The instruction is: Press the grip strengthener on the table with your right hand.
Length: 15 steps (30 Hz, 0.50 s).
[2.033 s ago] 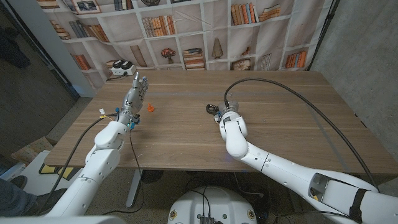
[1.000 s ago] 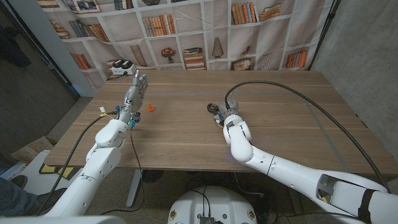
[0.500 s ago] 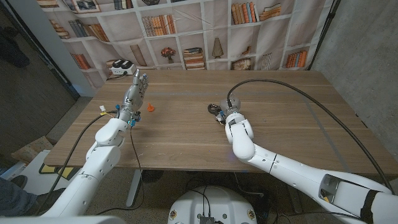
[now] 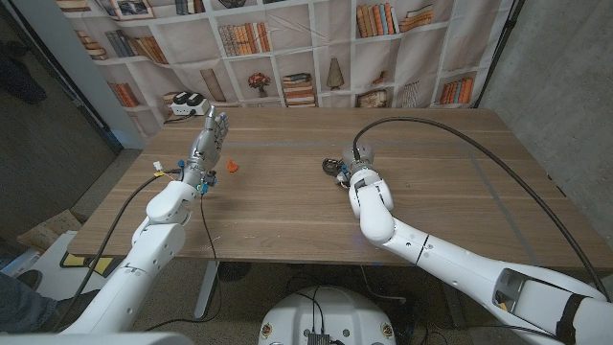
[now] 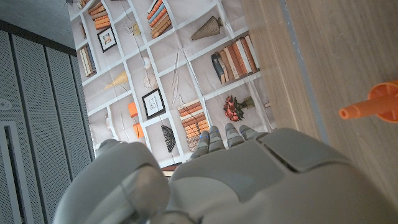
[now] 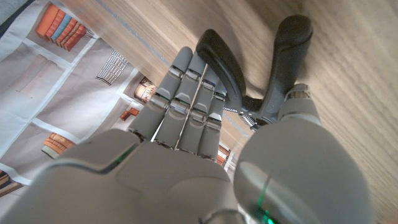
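A bookshelf-print backdrop is hanging behind the wooden table (image 4: pixel 287 206) I am working over. The grip strengthener (image 4: pixel 331 169) is held near the table's middle, in my right hand (image 4: pixel 358 173). In the right wrist view the fingers (image 6: pixel 186 93) are lying along one black handle while the thumb is sitting at the other, so I am bracketing the tool for a squeeze; I judge the handles not yet pressed together. My left hand (image 4: pixel 210 139) is standing upright, fingers apart, holding nothing, parked just beside a small orange piece (image 4: pixel 233 167) and well apart from the work.
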Tool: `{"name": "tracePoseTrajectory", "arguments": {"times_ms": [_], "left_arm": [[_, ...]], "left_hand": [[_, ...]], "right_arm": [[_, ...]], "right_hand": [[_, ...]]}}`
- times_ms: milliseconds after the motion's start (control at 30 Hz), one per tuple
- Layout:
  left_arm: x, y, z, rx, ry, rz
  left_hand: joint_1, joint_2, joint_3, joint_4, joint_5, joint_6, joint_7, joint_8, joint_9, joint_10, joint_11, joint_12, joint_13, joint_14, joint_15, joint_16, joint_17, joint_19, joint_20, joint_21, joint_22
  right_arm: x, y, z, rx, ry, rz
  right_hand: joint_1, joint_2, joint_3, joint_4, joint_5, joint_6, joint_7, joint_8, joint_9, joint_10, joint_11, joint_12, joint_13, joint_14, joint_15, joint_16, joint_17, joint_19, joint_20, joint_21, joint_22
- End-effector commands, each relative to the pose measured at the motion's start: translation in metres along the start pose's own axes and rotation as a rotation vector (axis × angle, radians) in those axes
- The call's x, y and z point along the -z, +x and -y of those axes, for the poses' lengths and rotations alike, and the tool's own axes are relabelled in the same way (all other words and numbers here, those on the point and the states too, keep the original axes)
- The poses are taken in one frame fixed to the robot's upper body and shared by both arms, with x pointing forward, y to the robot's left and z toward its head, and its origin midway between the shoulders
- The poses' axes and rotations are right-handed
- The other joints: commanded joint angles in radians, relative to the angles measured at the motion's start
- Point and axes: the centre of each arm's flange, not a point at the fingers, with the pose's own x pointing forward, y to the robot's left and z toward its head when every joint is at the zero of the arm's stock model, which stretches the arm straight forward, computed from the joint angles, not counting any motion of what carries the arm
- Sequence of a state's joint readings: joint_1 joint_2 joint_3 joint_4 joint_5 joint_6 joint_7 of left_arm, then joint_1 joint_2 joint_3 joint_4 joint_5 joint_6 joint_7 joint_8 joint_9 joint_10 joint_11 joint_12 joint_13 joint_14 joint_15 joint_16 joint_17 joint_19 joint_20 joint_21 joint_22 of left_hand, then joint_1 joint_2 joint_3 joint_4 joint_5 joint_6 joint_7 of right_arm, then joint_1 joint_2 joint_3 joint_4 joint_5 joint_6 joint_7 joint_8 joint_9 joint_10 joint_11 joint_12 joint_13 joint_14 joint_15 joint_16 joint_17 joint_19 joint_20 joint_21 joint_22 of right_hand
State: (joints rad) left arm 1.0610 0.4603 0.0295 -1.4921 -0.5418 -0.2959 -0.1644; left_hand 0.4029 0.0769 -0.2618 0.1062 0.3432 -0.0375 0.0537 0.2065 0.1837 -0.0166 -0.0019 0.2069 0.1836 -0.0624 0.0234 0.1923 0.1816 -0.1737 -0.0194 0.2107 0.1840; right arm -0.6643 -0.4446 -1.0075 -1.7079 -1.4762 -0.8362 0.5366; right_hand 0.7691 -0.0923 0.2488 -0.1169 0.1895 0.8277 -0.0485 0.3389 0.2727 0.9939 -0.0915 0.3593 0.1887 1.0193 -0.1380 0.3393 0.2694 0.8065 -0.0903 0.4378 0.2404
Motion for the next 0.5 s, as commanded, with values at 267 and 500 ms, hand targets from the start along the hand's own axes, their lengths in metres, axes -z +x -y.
{"name": "tracePoseTrajectory", "arguments": {"times_ms": [267, 500], "left_arm": [[-0.002, -0.003, -0.001, -0.006, 0.004, 0.005], [-0.006, -0.003, 0.000, 0.000, 0.011, 0.012]], "left_hand": [[0.006, -0.007, -0.008, -0.001, -0.003, 0.010, 0.006, -0.005, 0.003, 0.004, 0.004, 0.000, 0.005, 0.002, -0.001, 0.000, 0.003, -0.028, 0.004, -0.003, 0.003], [0.006, -0.006, -0.010, -0.001, -0.004, 0.011, 0.007, -0.005, 0.003, 0.004, 0.003, -0.001, 0.005, 0.003, -0.002, 0.000, 0.003, -0.029, 0.004, -0.003, 0.003]], "right_arm": [[0.014, -0.007, 0.025, 0.077, 0.077, -0.025], [0.021, -0.015, 0.035, 0.127, 0.162, -0.027]], "right_hand": [[0.171, 0.183, 0.050, -0.035, -0.002, 0.005, 0.008, 0.000, 0.007, 0.038, -0.024, -0.001, 0.004, 0.046, -0.090, 0.002, 0.000, 0.011, -0.071, 0.016, 0.005], [0.171, 0.185, 0.050, -0.033, -0.004, 0.007, 0.010, -0.001, 0.008, 0.040, -0.022, -0.002, 0.004, 0.050, -0.090, 0.000, 0.000, 0.011, -0.071, 0.019, 0.006]]}}
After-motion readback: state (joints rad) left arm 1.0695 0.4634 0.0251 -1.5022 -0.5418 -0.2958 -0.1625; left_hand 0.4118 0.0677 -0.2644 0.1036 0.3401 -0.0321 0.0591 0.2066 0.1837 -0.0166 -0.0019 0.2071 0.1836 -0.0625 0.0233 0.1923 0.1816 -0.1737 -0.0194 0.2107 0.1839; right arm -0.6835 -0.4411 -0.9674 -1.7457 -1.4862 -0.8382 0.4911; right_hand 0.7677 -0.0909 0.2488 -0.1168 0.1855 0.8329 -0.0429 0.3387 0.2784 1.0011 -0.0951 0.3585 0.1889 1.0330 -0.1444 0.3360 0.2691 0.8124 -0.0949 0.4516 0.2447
